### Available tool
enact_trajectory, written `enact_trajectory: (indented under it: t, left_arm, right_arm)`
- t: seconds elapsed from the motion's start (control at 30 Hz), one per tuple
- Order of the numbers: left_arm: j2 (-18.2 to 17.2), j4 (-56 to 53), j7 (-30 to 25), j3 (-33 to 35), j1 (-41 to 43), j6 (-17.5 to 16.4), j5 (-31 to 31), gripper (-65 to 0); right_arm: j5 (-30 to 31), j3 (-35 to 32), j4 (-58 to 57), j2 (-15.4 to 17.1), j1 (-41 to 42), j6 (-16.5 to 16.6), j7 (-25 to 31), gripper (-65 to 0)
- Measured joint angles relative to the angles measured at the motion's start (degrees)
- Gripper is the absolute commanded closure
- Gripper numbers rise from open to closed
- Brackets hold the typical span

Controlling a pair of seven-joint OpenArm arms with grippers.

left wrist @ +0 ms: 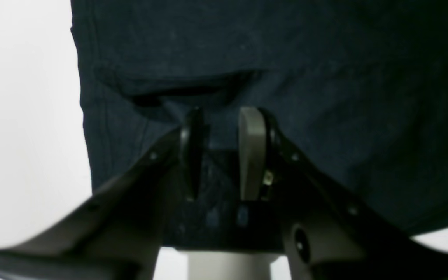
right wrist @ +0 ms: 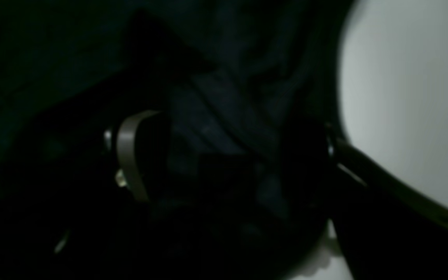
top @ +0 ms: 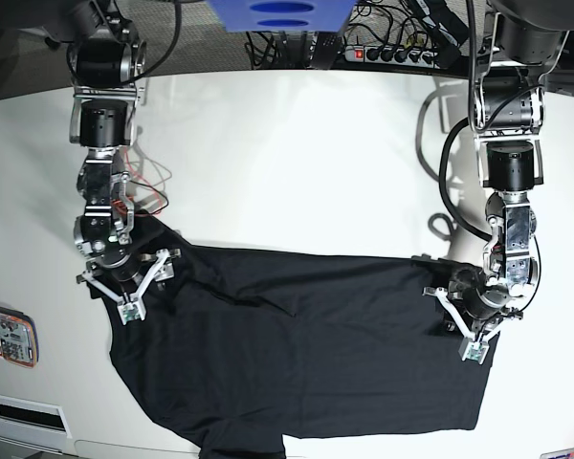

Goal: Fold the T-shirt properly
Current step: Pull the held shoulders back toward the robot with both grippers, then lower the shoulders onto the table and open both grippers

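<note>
Cloth: the T-shirt (top: pixel 306 354) lies spread on the white table (top: pixel 287 153), black and wrinkled, its upper edge running between the two arms and its lower part reaching the near table edge.
Containers: none can be made out in any view.
Surface: the table is glossy white with a curved far edge; a small printed card (top: pixel 8 335) lies at its left side.
Room: a power strip (top: pixel 392 54) and tangled cables sit behind the table, and a blue object (top: pixel 279 14) shows at the top edge.
Left arm: it reaches down at the base view's right, the left gripper (left wrist: pixel 224 151) above the shirt near its edge.
Left fingers: narrowly parted with dark fabric below them, holding nothing.
Right arm: it hangs down at the base view's left, the right gripper (top: pixel 124 277) at the shirt's upper corner.
Right fingers: the wrist view is very dark; bunched cloth lies between the fingers (right wrist: pixel 130 155), apparently held.
</note>
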Motion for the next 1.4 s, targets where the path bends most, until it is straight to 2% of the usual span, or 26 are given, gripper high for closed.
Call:
enact_trajectory:
  t: [0.13, 0.23, 0.27, 0.37, 0.53, 0.67, 0.73, 0.83, 0.9, 1.0, 1.1, 1.23, 1.4]
  left_arm:
    - [0.00, -2.05, -0.17, 0.00, 0.61, -0.02, -0.02, -17.3]
    - [0.04, -9.77, -0.44, 0.00, -0.46, 0.11, -0.15, -17.4]
    - [-0.22, -12.48, -3.19, -0.02, -1.31, 0.00, -1.49, -17.4]
    - [-0.48, -17.94, -2.71, -0.17, -4.61, -0.22, -1.44, -17.0]
    - [-0.42, -17.73, -14.38, -0.22, -0.63, 0.15, -1.92, -17.0]
    - [-0.46, -17.33, -13.55, -0.24, 0.81, 0.22, -2.01, -16.9]
    - [-0.48, -17.00, -16.11, -0.28, 2.05, 0.37, -2.62, -16.9]
    - [-0.81, -16.68, -16.83, -0.68, 3.48, 0.35, -3.63, -16.9]
    - [-0.79, -16.57, -15.52, -0.72, 3.52, 0.35, -3.74, -16.9]
    - [-0.81, -13.64, -13.07, -0.79, 5.11, 0.57, -4.17, -16.9]
    - [-0.98, -6.47, -12.66, -0.92, 10.60, 1.07, -4.48, -16.9]
    - [-0.96, 3.17, -10.60, -1.18, 17.70, 1.57, -4.79, -16.9]
    - [-0.31, 13.99, 1.62, -5.31, 23.52, 0.59, -4.85, -16.9]
  right_arm:
    - [0.83, 0.26, -2.71, 0.11, 0.13, -0.02, 2.45, -46.6]
    - [0.90, 0.33, -4.63, 0.17, 0.66, -0.11, 4.31, -46.6]
    - [1.05, 0.33, -5.57, 0.17, 0.85, -0.22, 5.40, -46.6]
    - [2.19, 0.46, -8.24, 0.24, 0.98, -0.22, 8.28, -46.6]
    - [2.54, 0.70, -10.16, 0.31, 1.40, -0.26, 9.66, -46.6]
    - [2.69, 0.68, -8.11, 0.02, -1.11, -1.25, 10.71, -46.6]
    - [4.07, 0.72, -5.73, 0.02, -4.48, -1.38, 13.20, -46.6]
    - [4.15, 0.74, -2.23, 0.04, -7.48, -1.07, 13.20, -46.6]
    - [4.44, 0.76, -1.09, 0.02, -8.39, -1.31, 12.33, -46.6]
    - [9.62, 0.83, 1.81, 0.35, -11.61, -1.49, 10.69, -46.6]
    - [13.00, 1.03, 4.17, 0.66, -14.43, -1.11, 10.36, -46.6]
    - [13.20, 1.03, 6.73, 0.72, -17.40, -1.05, 10.71, -46.6]
    - [13.29, 1.01, 9.66, 0.70, -21.55, -1.09, 12.57, -46.6]
